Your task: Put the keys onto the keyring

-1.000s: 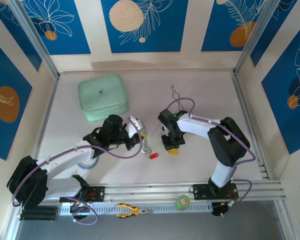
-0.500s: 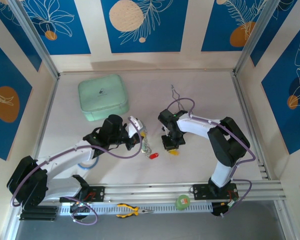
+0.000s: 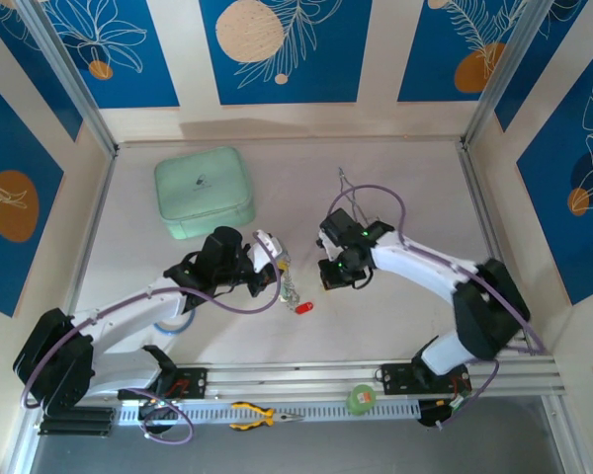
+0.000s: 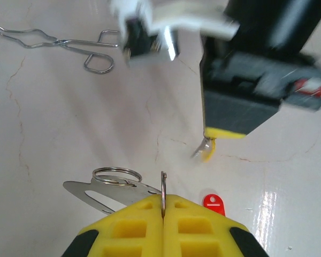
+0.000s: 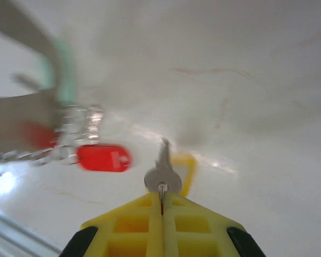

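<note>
- pale surface lies under both hands.
- left hand clamped on the keyring.
- right hand clamped on a yellow-tagged key; red-tagged key near it.

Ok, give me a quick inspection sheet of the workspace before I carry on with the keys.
Surface: pale marbled table, no spills seen.
Job's things: keyring held in the left pincer; yellow-tagged key held in the right pincer; red key tag lying on the table.
Clutter: mint case, wire tongs, yellow-handled pliers on the front rail.
Pincers: left shut on the keyring; right shut on the key.
Cables: purple cables loop along both arms.
Surroundings: blue floral wall panels.
</note>
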Available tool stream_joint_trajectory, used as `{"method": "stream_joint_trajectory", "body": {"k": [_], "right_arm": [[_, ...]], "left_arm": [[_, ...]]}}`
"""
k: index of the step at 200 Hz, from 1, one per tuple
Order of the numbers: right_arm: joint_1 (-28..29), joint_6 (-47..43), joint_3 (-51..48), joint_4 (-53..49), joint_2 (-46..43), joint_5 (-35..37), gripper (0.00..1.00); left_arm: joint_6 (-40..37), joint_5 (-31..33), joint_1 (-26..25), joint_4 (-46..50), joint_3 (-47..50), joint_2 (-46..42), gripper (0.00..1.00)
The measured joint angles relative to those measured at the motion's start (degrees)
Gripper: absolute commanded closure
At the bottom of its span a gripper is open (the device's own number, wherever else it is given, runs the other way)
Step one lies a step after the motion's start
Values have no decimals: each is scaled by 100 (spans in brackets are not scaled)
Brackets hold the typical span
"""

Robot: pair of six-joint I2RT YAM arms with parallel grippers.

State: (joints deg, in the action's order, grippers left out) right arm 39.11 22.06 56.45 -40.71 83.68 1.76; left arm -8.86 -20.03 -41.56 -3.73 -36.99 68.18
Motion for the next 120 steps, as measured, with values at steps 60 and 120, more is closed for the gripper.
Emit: {"method": "stream_joint_trajectory", "body": {"k": [60, 120], "right_arm": [[186, -675, -942, 1528, -1810, -1078, 100], [439, -1355, -1469, 2699, -2234, -1576, 100]], "left_arm": [[295, -66, 0, 343, 0, -422, 100], [295, -323, -39, 310, 179, -704, 100]]}}
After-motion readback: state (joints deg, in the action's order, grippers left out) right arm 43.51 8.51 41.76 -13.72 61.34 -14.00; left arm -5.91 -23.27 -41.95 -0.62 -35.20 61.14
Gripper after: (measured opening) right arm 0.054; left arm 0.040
